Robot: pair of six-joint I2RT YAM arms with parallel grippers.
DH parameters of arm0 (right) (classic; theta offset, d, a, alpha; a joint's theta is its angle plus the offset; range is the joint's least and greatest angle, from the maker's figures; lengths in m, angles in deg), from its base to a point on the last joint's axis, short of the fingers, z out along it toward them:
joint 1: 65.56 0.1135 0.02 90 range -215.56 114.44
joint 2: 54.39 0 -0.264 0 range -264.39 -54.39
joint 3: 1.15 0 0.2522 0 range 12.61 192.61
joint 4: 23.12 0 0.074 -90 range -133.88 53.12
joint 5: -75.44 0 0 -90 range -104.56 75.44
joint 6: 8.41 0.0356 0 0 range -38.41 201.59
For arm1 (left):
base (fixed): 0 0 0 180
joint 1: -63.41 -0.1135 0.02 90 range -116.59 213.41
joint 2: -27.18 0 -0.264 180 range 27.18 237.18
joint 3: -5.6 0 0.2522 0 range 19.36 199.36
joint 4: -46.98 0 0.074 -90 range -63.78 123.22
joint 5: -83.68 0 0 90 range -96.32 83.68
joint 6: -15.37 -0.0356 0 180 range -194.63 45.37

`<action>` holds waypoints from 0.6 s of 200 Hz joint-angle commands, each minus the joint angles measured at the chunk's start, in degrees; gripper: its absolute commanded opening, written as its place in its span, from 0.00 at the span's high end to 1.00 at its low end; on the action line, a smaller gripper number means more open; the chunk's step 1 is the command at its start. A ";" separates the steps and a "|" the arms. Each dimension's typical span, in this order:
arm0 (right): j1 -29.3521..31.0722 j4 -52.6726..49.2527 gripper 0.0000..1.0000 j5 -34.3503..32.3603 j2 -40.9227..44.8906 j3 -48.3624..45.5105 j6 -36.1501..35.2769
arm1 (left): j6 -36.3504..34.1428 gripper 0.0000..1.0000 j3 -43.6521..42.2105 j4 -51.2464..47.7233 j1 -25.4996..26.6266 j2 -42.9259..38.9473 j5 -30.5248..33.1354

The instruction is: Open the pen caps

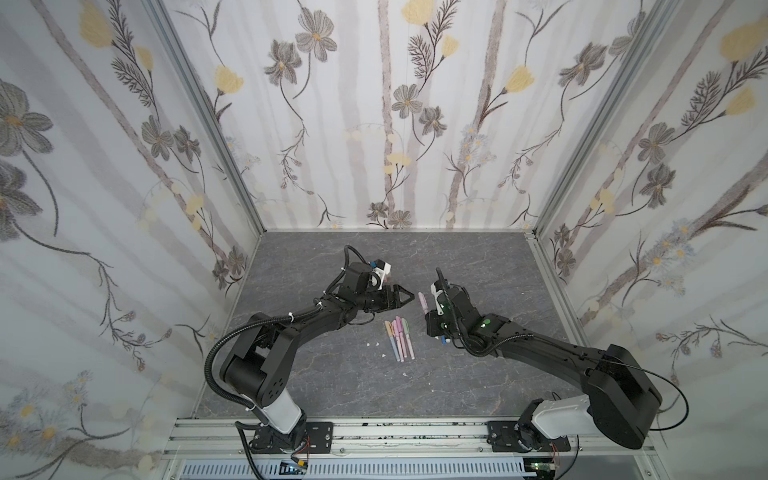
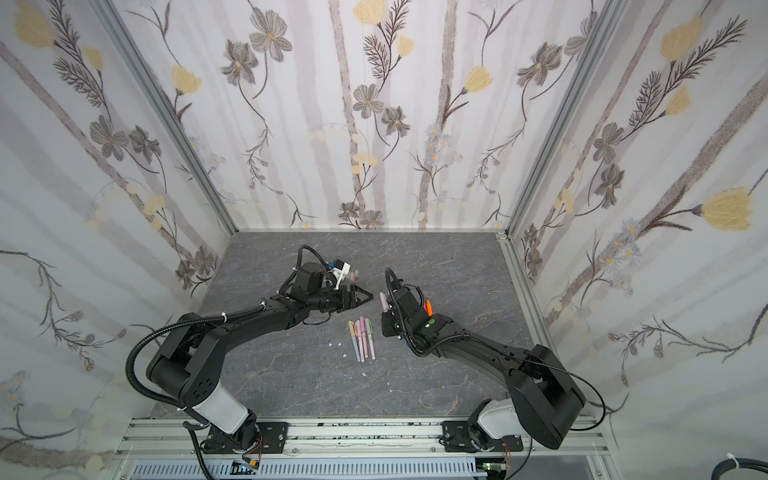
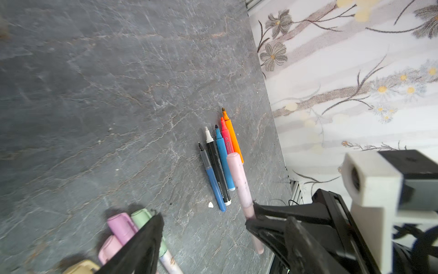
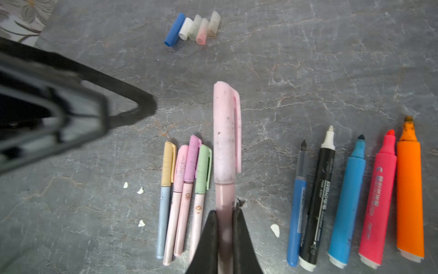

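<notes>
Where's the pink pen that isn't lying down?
The pink pen is held off the table, barrel clamped in the right gripper; in the right wrist view it shows between four capped pastel pens and five uncapped markers.

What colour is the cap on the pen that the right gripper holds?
Pale pink, with dark specks; the cap shows best in the right wrist view.

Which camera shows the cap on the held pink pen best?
Right wrist view: the pink cap fills the centre, clip visible, seated on its barrel. The left wrist view shows it smaller; in both top views it is a sliver.
</notes>
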 commanded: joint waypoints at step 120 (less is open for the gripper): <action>-0.17 4.72 0.99 4.65 -1.03 1.18 -0.19 | 3.11 0.55 7.05 6.46 3.64 9.38 1.21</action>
